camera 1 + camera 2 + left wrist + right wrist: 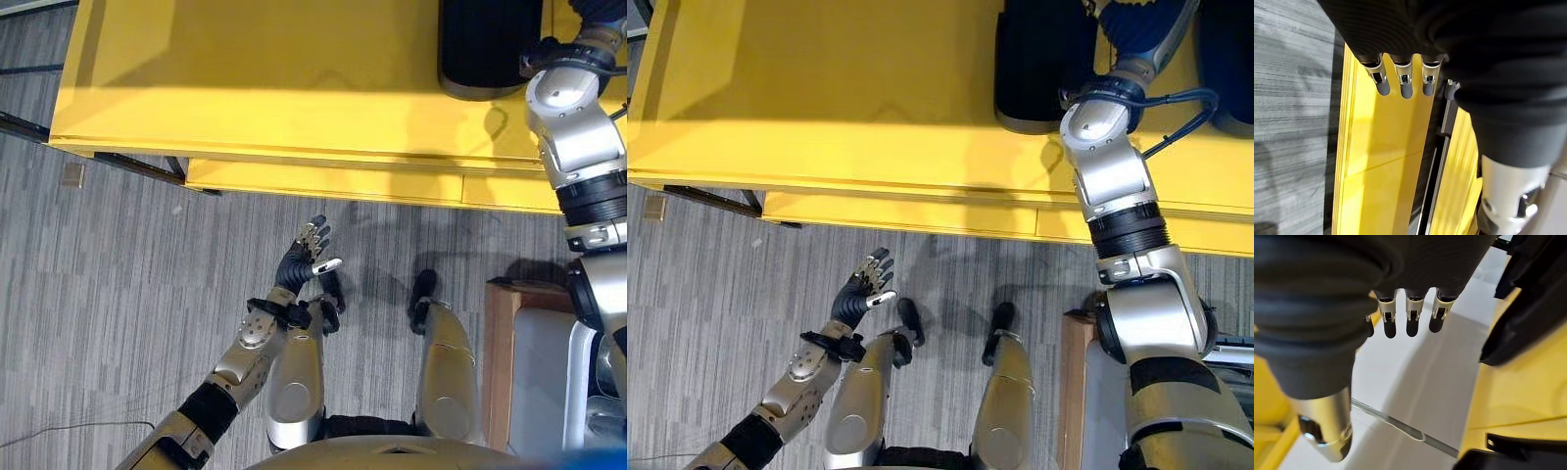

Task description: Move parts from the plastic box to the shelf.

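A black ribbed part (490, 49) stands on the yellow shelf (245, 88), near its far right end and well back from the front edge. A second dark part (1227, 59) sits further right on the same shelf board. I carry neither of them.

My right hand (1412, 313) is stretched out over the back of the shelf, between those two parts. Its fingers are straight and loose and hold nothing. In its wrist view they hang over a pale white surface (1415, 382), with the black shapes of the parts close beside them on the yellow board. I cannot tell what that white surface is.

My left hand (309, 257) hangs low in front of the shelf, short of its front edge, over the grey striped floor (98, 294). Its fingers are relaxed and slightly spread, thumb apart, and it is empty too. Its wrist view looks along the yellow shelf boards and a dark metal bar (1442, 147) between them.

By my right side, below the shelf's right end, stands a pale grey bin (544, 362) with a brown wooden border. I cannot see what it contains.
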Controlling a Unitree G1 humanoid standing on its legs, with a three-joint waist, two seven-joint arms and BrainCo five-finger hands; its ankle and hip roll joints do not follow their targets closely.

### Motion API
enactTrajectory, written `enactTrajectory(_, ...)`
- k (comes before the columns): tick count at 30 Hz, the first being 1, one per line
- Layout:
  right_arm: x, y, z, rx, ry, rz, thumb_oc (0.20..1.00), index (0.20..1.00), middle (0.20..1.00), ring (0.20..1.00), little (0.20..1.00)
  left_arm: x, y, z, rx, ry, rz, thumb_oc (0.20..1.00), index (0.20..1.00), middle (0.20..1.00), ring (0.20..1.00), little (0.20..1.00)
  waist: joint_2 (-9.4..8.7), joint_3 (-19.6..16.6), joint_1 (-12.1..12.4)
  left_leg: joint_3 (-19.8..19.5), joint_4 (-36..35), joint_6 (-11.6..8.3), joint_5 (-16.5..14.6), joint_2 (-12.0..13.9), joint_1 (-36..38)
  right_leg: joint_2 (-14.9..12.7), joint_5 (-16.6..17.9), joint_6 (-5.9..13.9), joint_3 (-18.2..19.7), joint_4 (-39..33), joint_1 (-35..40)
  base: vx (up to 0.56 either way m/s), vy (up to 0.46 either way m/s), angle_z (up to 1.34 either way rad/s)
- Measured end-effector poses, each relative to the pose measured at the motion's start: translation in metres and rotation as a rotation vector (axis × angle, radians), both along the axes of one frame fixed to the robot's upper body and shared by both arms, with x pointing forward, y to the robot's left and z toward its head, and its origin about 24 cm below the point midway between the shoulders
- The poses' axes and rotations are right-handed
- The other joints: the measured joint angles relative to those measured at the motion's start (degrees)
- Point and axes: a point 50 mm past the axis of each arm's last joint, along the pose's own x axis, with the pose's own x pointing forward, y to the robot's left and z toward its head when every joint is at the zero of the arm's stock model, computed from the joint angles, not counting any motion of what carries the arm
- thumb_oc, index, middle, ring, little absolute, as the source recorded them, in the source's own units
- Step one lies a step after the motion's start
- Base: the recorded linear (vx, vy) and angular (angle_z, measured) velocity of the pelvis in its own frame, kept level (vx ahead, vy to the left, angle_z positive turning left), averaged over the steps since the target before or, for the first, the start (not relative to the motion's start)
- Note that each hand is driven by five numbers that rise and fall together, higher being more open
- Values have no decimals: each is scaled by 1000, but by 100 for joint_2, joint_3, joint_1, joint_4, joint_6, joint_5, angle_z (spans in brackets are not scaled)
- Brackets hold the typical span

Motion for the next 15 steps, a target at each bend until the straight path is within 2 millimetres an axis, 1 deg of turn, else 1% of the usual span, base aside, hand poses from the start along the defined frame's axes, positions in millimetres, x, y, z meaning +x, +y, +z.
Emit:
enactTrajectory(2,-8,11,-5,-43,-32,32,1000,1000,1000,1000,1000,-3,-2,-3,-12,12,4,1000,1000,1000,1000,1000,0,0,-23,13,-69,0,0,-22,151,1,12,21,6,-55,139,16,11,-1)
enactTrajectory(3,-9,14,-8,-47,-33,44,1000,1000,1000,1000,1000,-4,-2,-3,-17,13,5,1000,1000,1000,1000,1000,0,0,-41,8,-71,-6,-13,-25,225,2,13,23,6,-75,216,-42,21,-2)
enactTrajectory(6,-13,19,-11,-74,-26,71,1000,1000,1000,1000,1000,-3,-4,-3,-26,10,10,1000,1000,1000,1000,1000,-1,0,-95,26,-93,10,-13,-32,283,10,79,41,10,-150,287,-4,54,-2)
enactTrajectory(7,-13,20,-18,-76,-5,91,1000,1000,1000,1000,1000,-4,-4,-4,-32,14,16,1000,1000,1000,1000,1000,-4,2,-125,37,-138,9,-14,-46,340,13,93,38,17,-208,348,50,68,-5)
enactTrajectory(10,-10,19,-54,-70,120,154,1000,1000,1000,1000,1000,-8,-4,-8,-63,26,43,1000,1000,1000,1000,1000,-7,-4,-199,126,-367,-13,-21,-92,688,30,153,65,62,-490,678,86,90,-11)
enactTrajectory(11,-13,19,-75,-69,182,189,1000,1000,1000,1000,1000,-11,-3,-9,-81,30,62,1000,1000,1000,1000,1000,-13,-8,-231,150,-535,-40,1,-136,868,49,208,94,86,-651,846,90,112,-13)
enactTrajectory(12,-15,18,-89,-72,223,210,1000,1000,1000,1000,1000,-12,-2,-11,-86,34,70,1000,1000,1000,1000,1000,-10,-12,-253,163,-624,-44,9,-160,974,62,232,105,103,-747,943,70,123,-13)
enactTrajectory(14,-23,17,-126,-73,338,255,1000,1000,1000,1000,1000,-17,2,-14,-98,41,92,1000,1000,1000,1000,1000,-7,-47,-378,194,-776,-42,19,-207,1157,85,282,133,166,-935,1128,58,128,-10)
enactTrajectory(15,-28,18,-145,-67,398,283,1000,1000,1000,1000,1000,-18,3,-14,-107,38,106,1000,1000,1000,1000,1000,-18,-142,-454,217,-843,-30,28,-231,1170,85,297,155,167,-990,1130,49,100,-8)
